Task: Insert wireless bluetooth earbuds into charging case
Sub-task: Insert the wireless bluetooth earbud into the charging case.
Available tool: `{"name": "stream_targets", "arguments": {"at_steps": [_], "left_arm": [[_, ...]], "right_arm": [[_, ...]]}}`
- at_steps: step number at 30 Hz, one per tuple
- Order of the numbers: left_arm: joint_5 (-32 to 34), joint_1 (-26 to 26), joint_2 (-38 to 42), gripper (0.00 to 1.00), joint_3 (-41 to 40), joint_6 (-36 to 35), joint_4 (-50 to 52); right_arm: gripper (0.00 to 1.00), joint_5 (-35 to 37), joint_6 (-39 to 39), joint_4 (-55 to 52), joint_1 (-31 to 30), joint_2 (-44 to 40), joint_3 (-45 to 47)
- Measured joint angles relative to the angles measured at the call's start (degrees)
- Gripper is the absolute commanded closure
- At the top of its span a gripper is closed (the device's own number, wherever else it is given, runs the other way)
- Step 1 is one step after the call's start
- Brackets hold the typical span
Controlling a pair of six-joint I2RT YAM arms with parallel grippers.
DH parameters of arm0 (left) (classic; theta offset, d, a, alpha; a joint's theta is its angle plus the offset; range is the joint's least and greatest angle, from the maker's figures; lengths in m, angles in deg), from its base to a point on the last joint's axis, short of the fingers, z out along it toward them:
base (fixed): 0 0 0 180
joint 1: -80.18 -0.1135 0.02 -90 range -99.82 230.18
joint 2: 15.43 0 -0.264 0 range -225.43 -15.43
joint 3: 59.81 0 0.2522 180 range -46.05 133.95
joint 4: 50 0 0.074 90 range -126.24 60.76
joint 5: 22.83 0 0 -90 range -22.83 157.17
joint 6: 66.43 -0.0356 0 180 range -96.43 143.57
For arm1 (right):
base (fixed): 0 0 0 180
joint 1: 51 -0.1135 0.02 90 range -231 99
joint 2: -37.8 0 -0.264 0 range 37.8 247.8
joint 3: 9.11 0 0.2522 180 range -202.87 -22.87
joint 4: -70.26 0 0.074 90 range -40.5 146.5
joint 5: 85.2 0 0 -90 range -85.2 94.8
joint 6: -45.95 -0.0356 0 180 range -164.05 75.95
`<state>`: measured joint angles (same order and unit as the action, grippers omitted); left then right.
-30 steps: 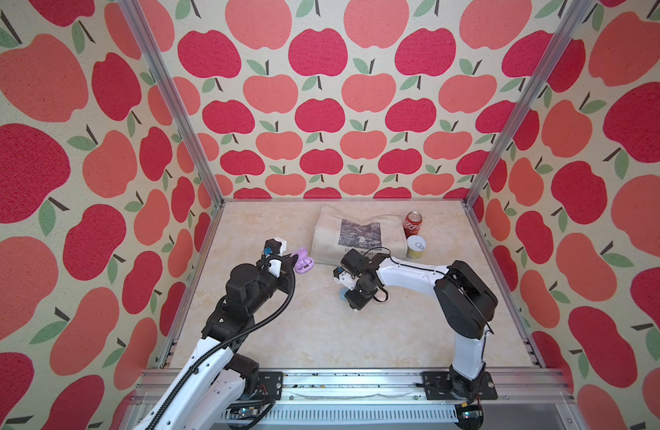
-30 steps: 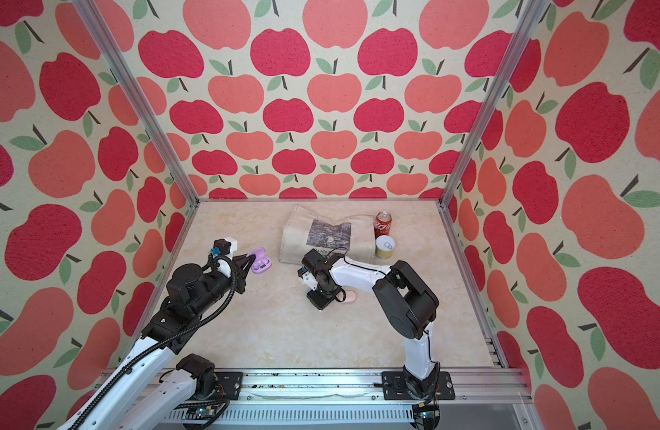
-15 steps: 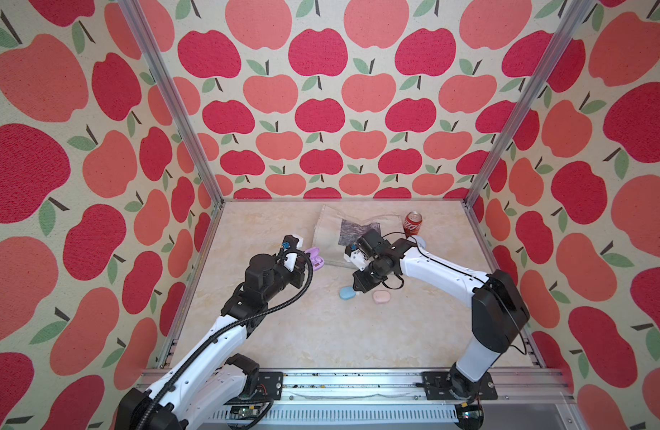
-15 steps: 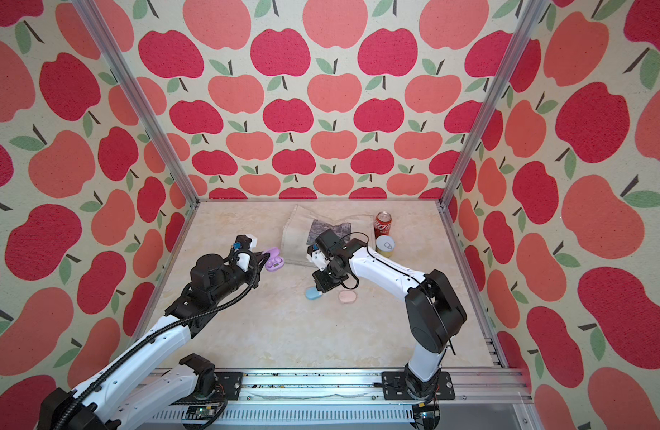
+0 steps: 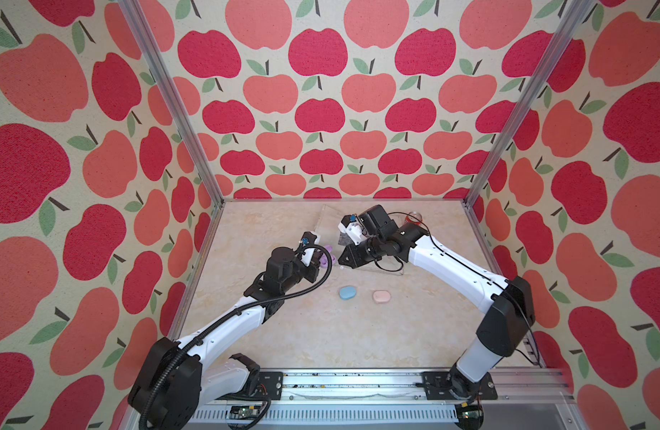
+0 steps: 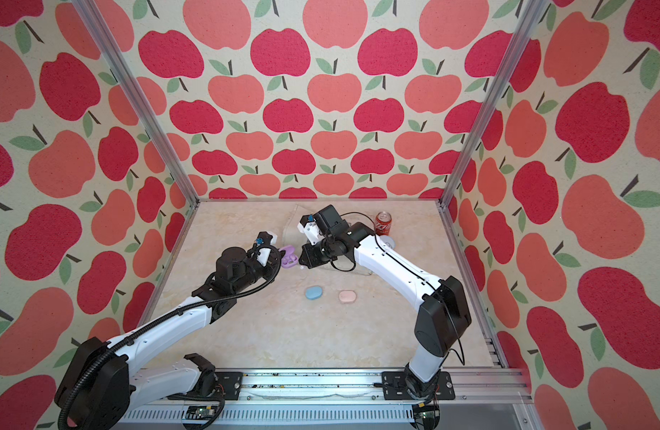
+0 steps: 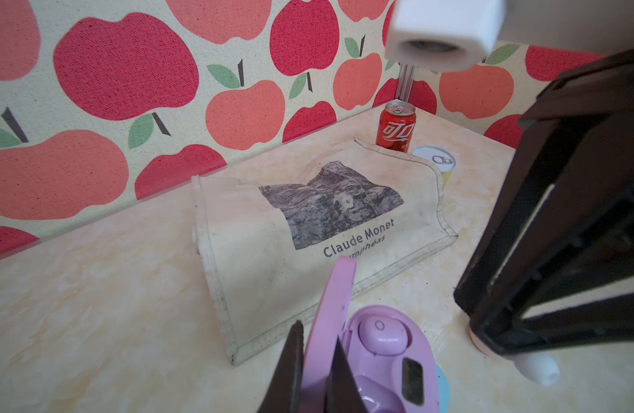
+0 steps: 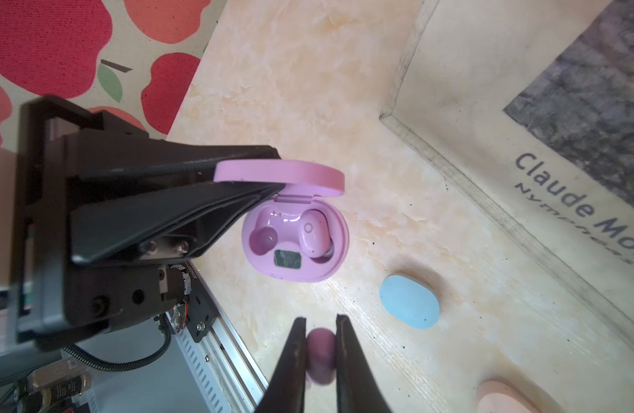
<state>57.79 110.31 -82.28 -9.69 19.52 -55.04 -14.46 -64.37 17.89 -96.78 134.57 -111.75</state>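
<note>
One lilac earbud [image 8: 313, 232] sits in the lilac case [image 8: 294, 266], its lid [image 8: 279, 175] pinched between the left fingers [image 8: 165, 214], while the second earbud [image 8: 321, 357], clamped between the right fingers [image 8: 294, 361], is not yet in the empty socket [image 8: 262, 241] beyond them.

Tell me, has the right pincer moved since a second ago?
Yes. The right pincer left the spot over the small blue oval plastic case, going toward the back wall, up to the open lilac case.

Canvas bag [image 7: 308, 229] printed "Claude Monet" lies on counter [image 7: 94, 304]; red soda can [image 7: 397, 126] upright, yellow tin [image 7: 433, 159] just beside it.
</note>
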Motion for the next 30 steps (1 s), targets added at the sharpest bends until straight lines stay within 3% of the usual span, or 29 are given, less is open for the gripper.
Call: {"name": "stream_targets", "arguments": {"at_steps": [30], "left_arm": [[1.1,1.5,0.0,1.0,1.2,-0.2,-0.3]], "right_arm": [[0.85,1.2,-4.2,6.5,-1.9,4.1,-3.8]]}}
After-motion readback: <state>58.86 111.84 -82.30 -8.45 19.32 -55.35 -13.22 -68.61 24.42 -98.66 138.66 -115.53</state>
